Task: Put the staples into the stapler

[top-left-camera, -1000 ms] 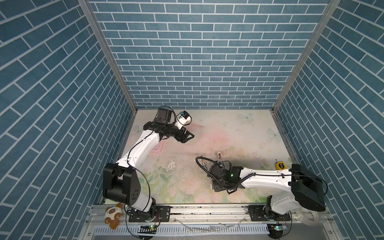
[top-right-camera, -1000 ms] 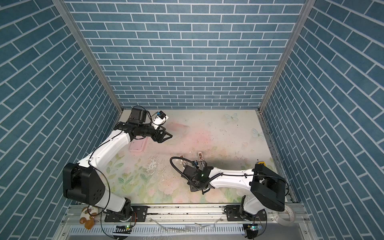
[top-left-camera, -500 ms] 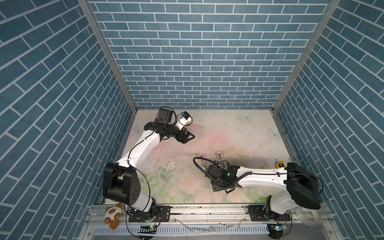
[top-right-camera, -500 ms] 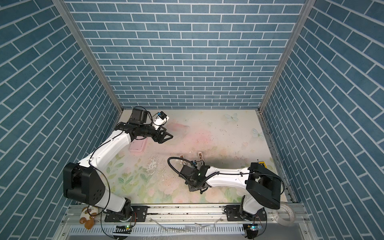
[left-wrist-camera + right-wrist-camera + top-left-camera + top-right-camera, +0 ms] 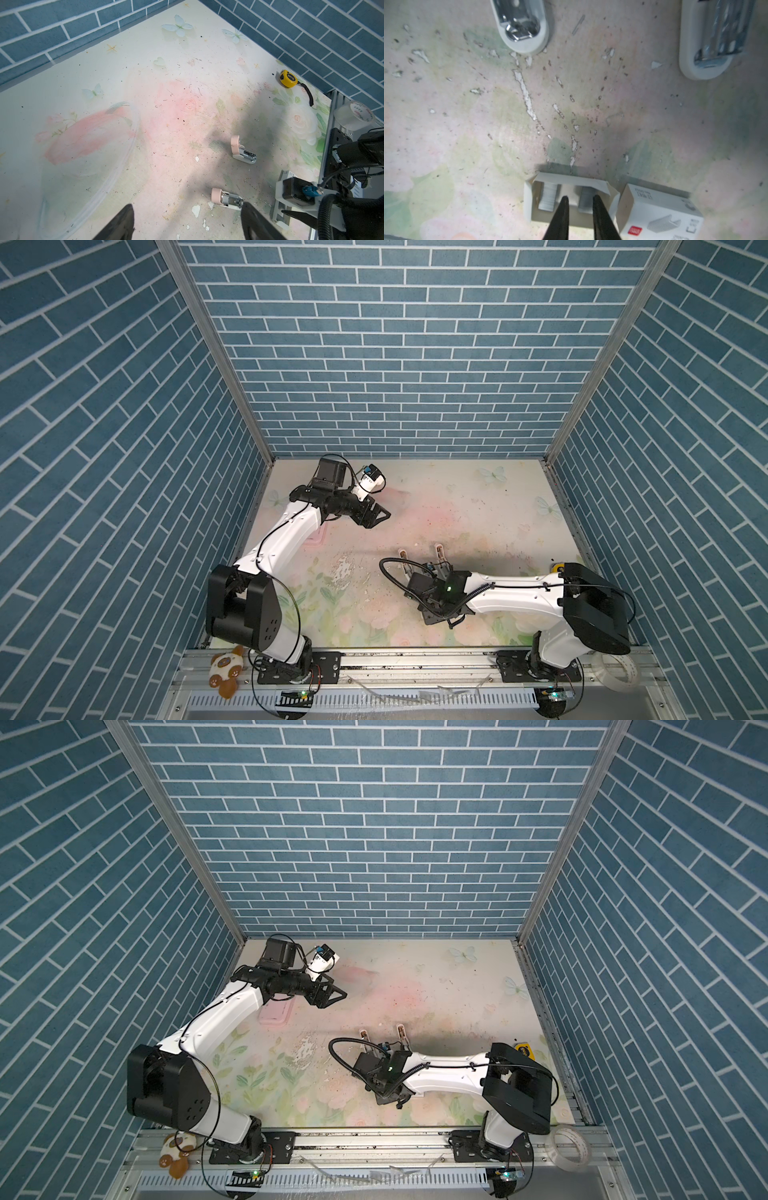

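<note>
There they are: two silvery-grey metal staple strips point(image 5: 549, 196) lying in a small white cardboard tray point(image 5: 571, 181), about six o'clock on the floral table point(image 5: 478, 497), with the red-marked white sleeve point(image 5: 660, 216) just beside it. The right gripper point(image 5: 580, 199) hangs right over the tray, black jaws a narrow gap apart, pinching nothing I can see. At twelve o'clock from it, one pink-and-white plastic stapler point(image 5: 242, 151) and its twin point(image 5: 226, 199) lie hinged open. Over at ten o'clock the left gripper point(image 5: 187, 205) hovers, jaws wide, empty. A yellow tape measure point(image 5: 287, 78) sits at three o'clock.
</note>
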Tool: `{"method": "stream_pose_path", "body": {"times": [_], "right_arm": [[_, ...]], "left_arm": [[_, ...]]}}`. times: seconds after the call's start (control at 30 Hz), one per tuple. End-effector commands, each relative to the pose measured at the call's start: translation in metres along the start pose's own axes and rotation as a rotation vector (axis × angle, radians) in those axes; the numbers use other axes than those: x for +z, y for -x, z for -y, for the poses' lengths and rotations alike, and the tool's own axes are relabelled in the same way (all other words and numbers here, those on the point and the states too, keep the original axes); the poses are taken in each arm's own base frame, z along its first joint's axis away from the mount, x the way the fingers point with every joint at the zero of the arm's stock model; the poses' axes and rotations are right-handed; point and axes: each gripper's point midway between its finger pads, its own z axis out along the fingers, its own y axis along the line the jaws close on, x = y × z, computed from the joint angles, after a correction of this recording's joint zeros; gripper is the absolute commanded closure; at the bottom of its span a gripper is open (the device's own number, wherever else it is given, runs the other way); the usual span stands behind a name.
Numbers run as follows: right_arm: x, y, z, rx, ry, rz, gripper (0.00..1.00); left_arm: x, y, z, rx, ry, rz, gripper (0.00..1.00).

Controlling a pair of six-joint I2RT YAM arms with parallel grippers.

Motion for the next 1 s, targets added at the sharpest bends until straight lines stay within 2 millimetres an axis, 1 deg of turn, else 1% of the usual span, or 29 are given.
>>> {"method": "stream_pose_path", "body": {"times": [0.0,0.97], "right_arm": [[-0.002,0.000,0.009,0.019,-0.059,0.007,0.77],[0.010,-0.004,0.008,0.020,-0.068,-0.005,0.77]], "left_arm": [[0.007,-0.006,0.003,-0.013,-0.025,-0.009,0.18],[0.007,-0.007,0.006,-0.013,-0.029,-0.009,0.18]]}}
